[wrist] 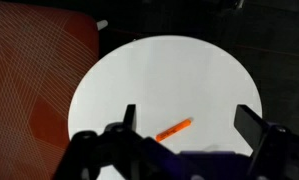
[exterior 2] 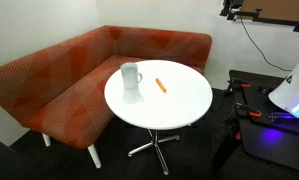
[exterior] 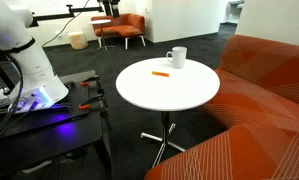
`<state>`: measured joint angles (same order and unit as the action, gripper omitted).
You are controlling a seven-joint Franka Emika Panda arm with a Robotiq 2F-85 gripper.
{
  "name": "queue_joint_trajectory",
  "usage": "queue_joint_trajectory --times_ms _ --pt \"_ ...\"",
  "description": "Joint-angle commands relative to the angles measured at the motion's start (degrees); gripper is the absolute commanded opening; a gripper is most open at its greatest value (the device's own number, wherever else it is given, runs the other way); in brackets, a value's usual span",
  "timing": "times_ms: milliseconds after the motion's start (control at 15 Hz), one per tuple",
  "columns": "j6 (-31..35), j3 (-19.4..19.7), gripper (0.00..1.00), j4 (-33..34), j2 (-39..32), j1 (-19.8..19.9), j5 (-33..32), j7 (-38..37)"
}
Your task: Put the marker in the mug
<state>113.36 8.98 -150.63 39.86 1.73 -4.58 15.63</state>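
My gripper (wrist: 189,110) hangs above the round white table (wrist: 159,70). Its two fingers are spread wide apart at the bottom of the wrist view and hold nothing. The orange marker (wrist: 174,128) lies flat on the tabletop, low in that frame and between the fingers. In an exterior view the white mug (exterior 2: 131,76) stands upright left of centre, near the marker but not touching it, on the side toward the orange sofa (exterior 2: 49,70).

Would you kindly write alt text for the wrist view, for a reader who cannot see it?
An orange marker lies on a round white table, seen from above past the open jaws of the gripper. An orange sofa sits at left.
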Motion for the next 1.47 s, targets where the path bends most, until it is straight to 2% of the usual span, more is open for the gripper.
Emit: queue_joint_trajectory --times_ms 0,400,800,1400 --pt "-0.1 -0.2 1.0 0.1 0.0 0.2 0.2 0.1" --pt "0.2 -0.3 1.0 0.2 -0.5 0.0 0.2 0.2" --pt "1.2 -1.3 1.0 2.2 -3.6 -2.1 -0.9 3.2" --pt "0.2 -0.1 1.0 8.7 -11.7 -5.8 -4.0 21.5"
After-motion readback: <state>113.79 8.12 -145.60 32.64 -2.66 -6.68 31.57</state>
